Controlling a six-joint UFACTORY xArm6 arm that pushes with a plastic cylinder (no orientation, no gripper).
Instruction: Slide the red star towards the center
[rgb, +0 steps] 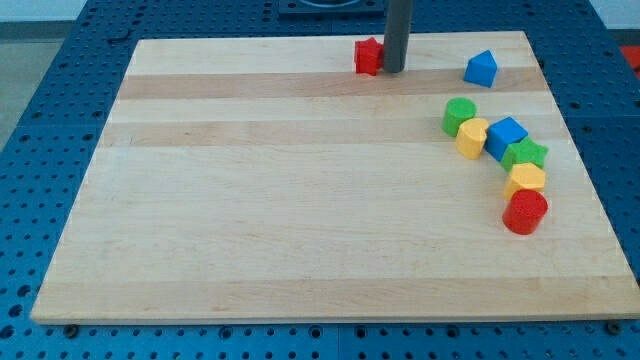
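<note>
Tip (393, 70) (plain rod, no jaws to open or close) down at board's top edge, touching red star (368, 56) just to its view-left; board centre well below toward view's bottom, so push likely needs tip above star.

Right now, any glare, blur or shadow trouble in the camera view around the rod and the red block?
Camera view: lighting even and soft, no hard glare on the pale wooden board; red star block sharp but partly hidden by the dark rod, my tip touching its right side; only faint shadows under the cluster of blocks at the view's right; slight perspective taper, no blur.
</note>
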